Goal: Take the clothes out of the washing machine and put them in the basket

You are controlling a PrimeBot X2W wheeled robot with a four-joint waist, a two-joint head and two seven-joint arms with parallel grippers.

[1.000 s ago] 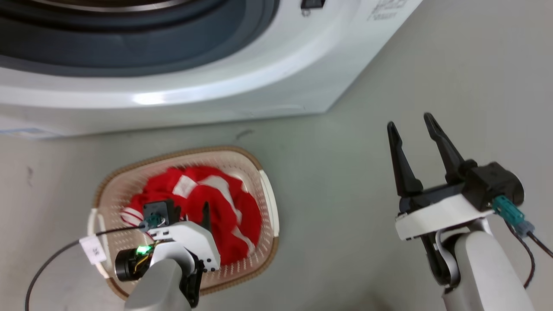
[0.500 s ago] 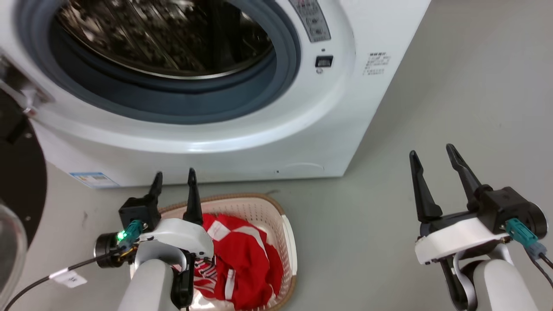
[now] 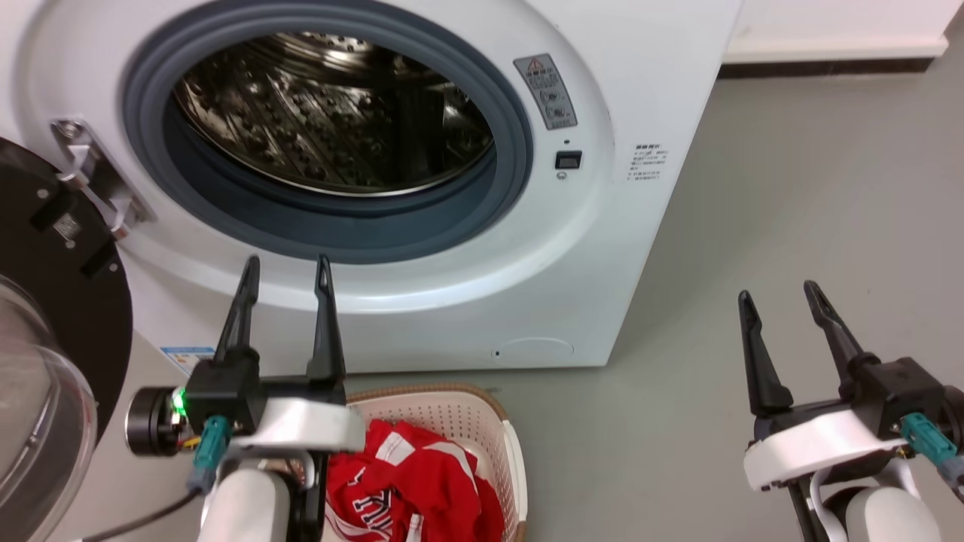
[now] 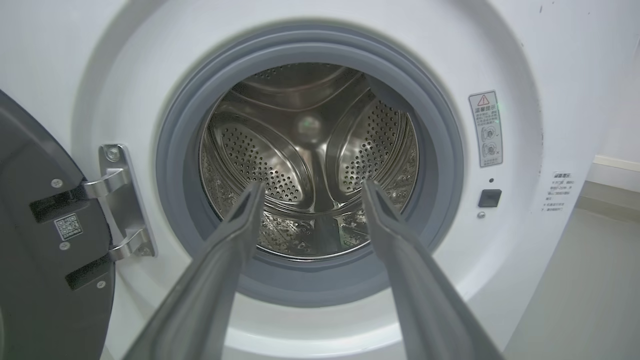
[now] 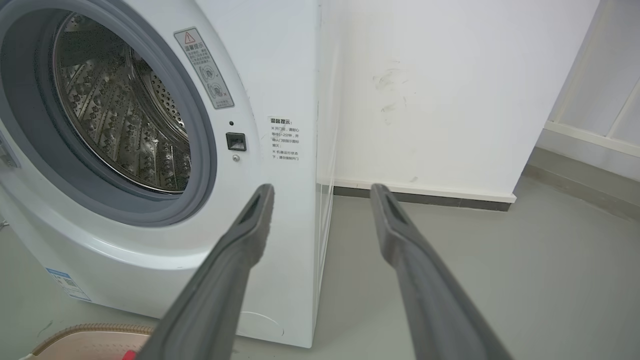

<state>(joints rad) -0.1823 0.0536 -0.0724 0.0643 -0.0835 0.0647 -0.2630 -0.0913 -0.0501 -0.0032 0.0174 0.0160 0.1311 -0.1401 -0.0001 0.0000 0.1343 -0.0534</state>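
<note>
Your released left claw [image 3: 286, 260] faces the washing machine [image 3: 602, 263], seemingly empty; clothes [image 3: 422, 489] lie below it in the basket [image 3: 459, 418]

washer [image 3: 663, 90] wht/gry | clothes [image 3: 437, 489] red, wht stripes | basket [image 3: 467, 421] cream/brn, perforated

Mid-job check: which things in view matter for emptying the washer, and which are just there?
Part of the job:
washing machine
drum, no clothes visible inside
red clothes, lying in the basket
basket
left gripper, open
right gripper, open

Just there:
warning sticker
blue label
floor
wall
</note>
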